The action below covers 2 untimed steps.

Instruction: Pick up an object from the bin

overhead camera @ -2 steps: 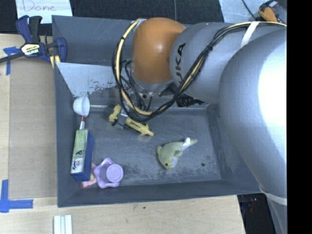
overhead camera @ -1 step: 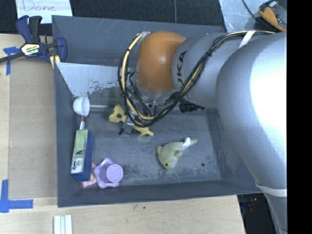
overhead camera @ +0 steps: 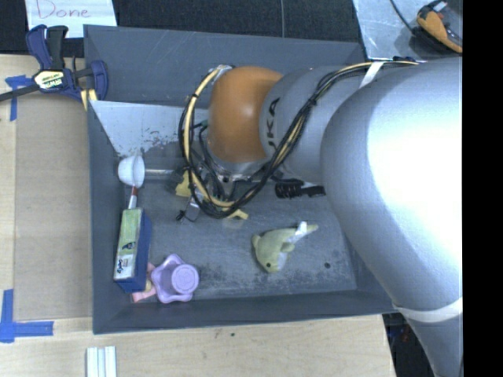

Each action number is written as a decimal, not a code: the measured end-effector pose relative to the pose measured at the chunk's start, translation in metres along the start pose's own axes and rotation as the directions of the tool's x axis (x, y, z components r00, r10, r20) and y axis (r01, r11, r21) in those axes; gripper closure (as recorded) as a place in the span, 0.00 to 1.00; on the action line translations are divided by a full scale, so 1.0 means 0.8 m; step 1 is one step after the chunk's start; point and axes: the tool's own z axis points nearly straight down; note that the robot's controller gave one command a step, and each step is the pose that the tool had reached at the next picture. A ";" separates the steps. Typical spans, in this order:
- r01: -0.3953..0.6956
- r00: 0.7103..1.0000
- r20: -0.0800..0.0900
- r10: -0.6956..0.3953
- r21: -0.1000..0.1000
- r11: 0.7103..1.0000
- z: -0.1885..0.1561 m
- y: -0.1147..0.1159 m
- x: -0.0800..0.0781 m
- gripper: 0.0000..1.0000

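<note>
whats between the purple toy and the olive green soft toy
Nothing: in the camera view, the bin floor between the purple toy and the olive green soft toy is bare.

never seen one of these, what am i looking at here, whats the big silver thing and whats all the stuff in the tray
A single camera looks down, a little from one side, on a grey metal bin. The big silver shape on the right is a robot arm reaching in. The orange dome and the cables around it are parts of its wrist. Its gripper hangs below that dome, over the middle of the bin. It is mostly hidden, so I cannot tell whether it holds anything. A small yellowish thing peeks out right beside it.

Loose on the bin floor are a pale green soft toy towards the right and a purple bottle-like thing at the lower left. A green and blue packet lies along the left wall, with a white round-headed thing above it. The arm's job is to pick one thing out.
</note>
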 end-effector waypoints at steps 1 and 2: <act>0.136 0.991 -0.013 -0.136 0.008 0.991 0.001 -0.035 -0.015 1.00; 0.136 0.991 -0.013 -0.136 0.008 0.991 0.001 -0.035 -0.015 1.00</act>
